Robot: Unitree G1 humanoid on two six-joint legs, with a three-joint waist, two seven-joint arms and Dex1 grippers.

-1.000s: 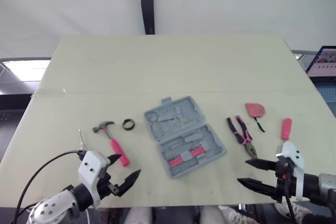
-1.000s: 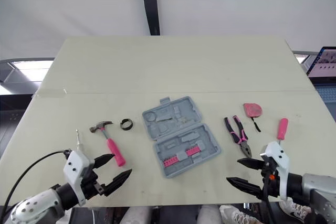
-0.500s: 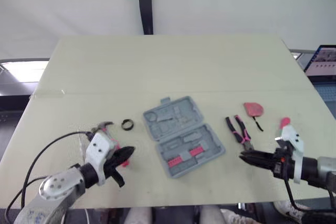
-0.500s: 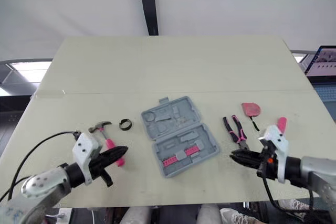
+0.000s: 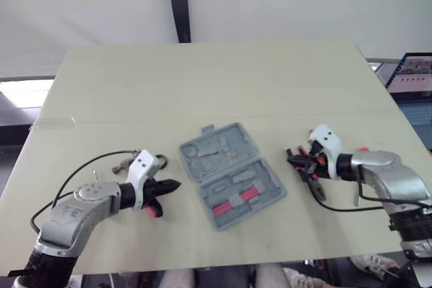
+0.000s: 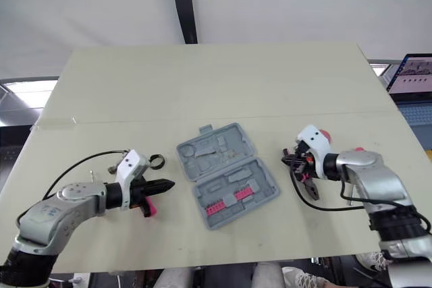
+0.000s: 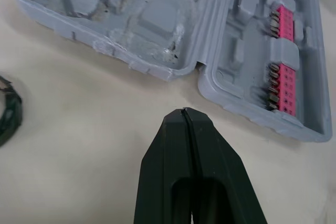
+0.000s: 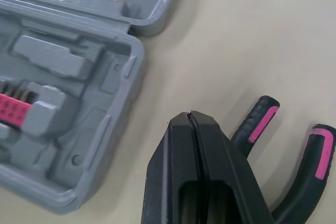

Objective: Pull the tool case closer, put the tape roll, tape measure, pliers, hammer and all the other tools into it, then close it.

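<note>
**A:** Where is the tool case (image 5: 231,177), and why does it sit like that?

**B:** It lies in the middle of the desk (image 5: 202,85), between the two arms, and it is open flat. The lid half is on the far side. The half with the rows of pink bits (image 5: 233,202) is nearer the robot. It is turned at a slant to the desk edge. I judge it is not yet pulled in, as there is bare desk between it and the near edge.

**A:** What about the jaws?

**B:** Both pairs are pressed shut with nothing between them. The left jaws are low over the desk, with the tips aimed at the case's left side, near the notch where the two halves meet. They are close to it but do not touch.

**A:** Why shut, if they grasp nothing?

**B:** My guess is that shut jaws make one stiff point for nudging or dragging the case. An open pair would straddle the thin wall.

**A:** And the right side?

**B:** The right jaws point at the case's right edge, just beside and above the handles of the pliers (image 8: 260,120). I cannot tell if they touch the handles.

**A:** And the loose tools?

**B:** They are spread on either side, all outside the case. The hammer (image 6: 150,208) lies under the left arm and the tape roll (image 7: 16,111) is just beyond it. A red shape behind the right arm is probably the tape measure (image 6: 325,134).
</note>
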